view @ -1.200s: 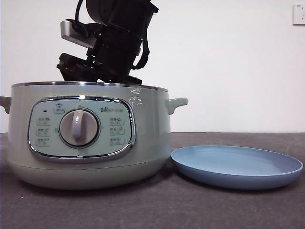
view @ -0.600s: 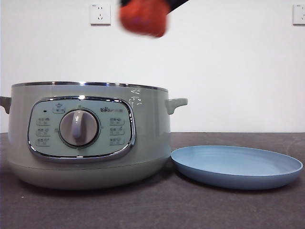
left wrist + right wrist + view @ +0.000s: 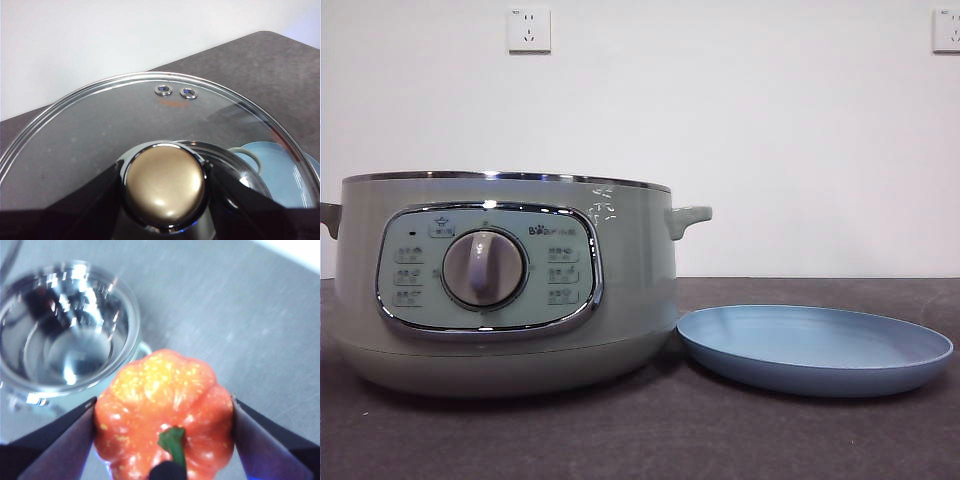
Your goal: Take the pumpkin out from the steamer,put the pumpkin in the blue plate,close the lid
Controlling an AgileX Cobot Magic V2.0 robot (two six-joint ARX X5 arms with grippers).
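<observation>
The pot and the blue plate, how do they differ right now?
The pot is tall, pale green and has a dial; the blue plate is flat, shallow and plain. In the right wrist view the pot looks shiny inside; the plate is matte. Both are round, empty and on the table.

A plain white wall (image 3: pixel 770 140) fills the upper half of the front view; one white socket (image 3: pixel 529 29) sits at upper left, another socket (image 3: pixel 947 29) is cut by the upper right edge; below, a dark grey speckled table (image 3: pixel 650 430) runs across the frame, evenly lit.

Lab-like tabletop (image 3: pixel 800 440), bare wall (image 3: pixel 770 130)
</observation>
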